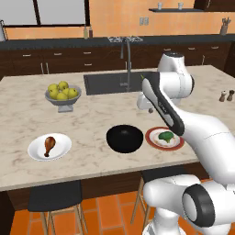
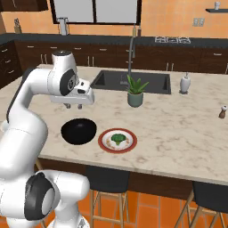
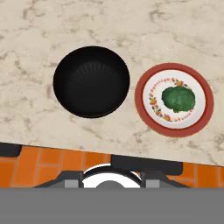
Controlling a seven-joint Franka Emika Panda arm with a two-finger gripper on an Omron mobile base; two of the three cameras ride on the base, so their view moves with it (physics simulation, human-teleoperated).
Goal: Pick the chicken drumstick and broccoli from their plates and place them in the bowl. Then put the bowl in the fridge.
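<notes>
The chicken drumstick (image 1: 49, 145) lies on the plain white plate (image 1: 34, 151) at the counter's front left. The black bowl (image 1: 124, 138) (image 2: 79, 131) (image 3: 91, 82) stands at the middle front. Right beside it, the broccoli (image 1: 165, 136) (image 2: 117, 138) (image 3: 178, 99) rests on the red-rimmed plate (image 1: 149, 139) (image 2: 103, 141) (image 3: 142, 98). My gripper (image 1: 146, 109) (image 2: 74, 107) hangs above the counter, on the near side of the bowl, pointing down. Its fingers stand apart with nothing between them. The fridge is out of view.
A grey pedestal bowl of apples (image 1: 63, 94) stands at the back left. The sink (image 1: 110, 82) (image 2: 133, 80) lies behind, with a potted plant (image 2: 135, 91) at its edge. Shakers (image 1: 226, 95) and a white bottle (image 2: 185, 83) stand to the right. Stools (image 1: 55, 197) sit under the front edge.
</notes>
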